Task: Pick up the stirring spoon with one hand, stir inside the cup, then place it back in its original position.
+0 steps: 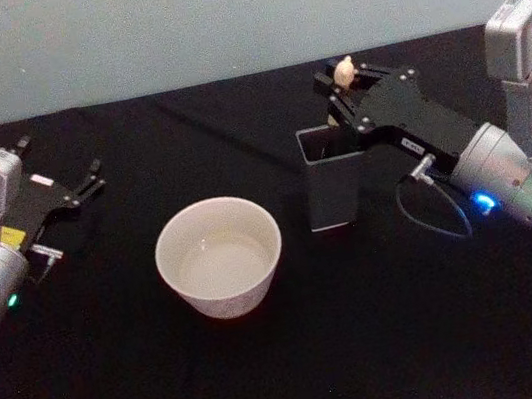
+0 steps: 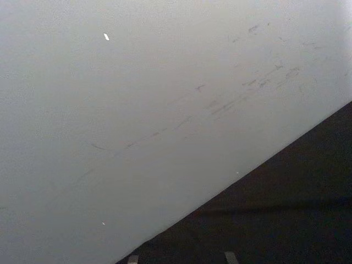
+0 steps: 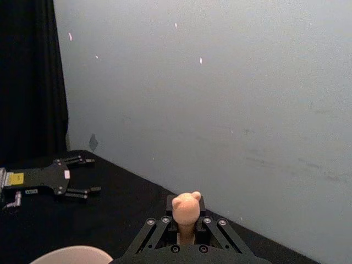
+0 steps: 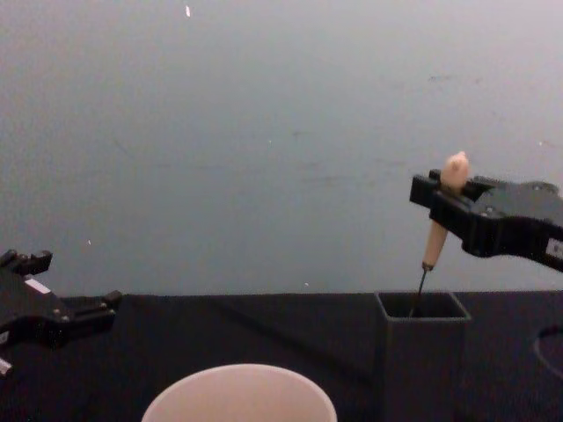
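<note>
Your right gripper (image 1: 346,80) hangs above the far side of the table (image 1: 303,366), its fingers clamped on the pale handle of the spoon (image 4: 437,230) just below the knobbed tip. In the chest view the gripper (image 4: 442,195) holds the spoon nearly upright, tilted a little, with the thin metal shaft running down into the open top of the holder (image 4: 422,352). The bowl of the spoon is hidden inside the holder, so you cannot tell whether it touches the bottom. From the right wrist view you look down on the knobbed tip (image 3: 186,207) sitting between the fingers.

The holder (image 1: 332,179) is a dark grey square box standing upright on the black table, to the right of the cup (image 1: 219,255). The cup is a wide, pale, round one near the middle of the table, well apart from the holder, with its rim also showing low in the chest view (image 4: 239,396).

Your left gripper (image 1: 89,182) rests low at the left side of the table, well away from the cup. Its fingers stand apart and hold nothing.
</note>
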Controlling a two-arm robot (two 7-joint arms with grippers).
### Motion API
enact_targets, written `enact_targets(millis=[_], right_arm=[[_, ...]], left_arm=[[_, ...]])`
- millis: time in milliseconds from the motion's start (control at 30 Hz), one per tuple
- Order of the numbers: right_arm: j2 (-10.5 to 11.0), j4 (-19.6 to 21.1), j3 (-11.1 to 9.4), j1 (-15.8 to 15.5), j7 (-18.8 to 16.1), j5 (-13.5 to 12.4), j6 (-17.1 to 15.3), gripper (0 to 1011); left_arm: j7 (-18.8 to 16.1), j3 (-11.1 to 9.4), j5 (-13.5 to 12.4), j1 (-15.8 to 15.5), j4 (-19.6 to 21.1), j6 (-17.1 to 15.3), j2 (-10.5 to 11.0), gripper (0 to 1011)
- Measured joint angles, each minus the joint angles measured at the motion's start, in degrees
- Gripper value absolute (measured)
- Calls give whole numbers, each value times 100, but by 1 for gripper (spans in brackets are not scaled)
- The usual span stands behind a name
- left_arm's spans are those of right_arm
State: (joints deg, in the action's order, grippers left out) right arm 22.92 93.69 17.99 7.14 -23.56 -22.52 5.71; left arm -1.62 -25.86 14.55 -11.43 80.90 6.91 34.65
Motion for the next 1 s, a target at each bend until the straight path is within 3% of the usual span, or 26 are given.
enact_targets(millis=[1000], right_arm=[[-185, -491, 128, 32, 71, 166, -182, 161]], left_arm=[[0, 0, 0, 0, 0, 0, 0, 1001]])
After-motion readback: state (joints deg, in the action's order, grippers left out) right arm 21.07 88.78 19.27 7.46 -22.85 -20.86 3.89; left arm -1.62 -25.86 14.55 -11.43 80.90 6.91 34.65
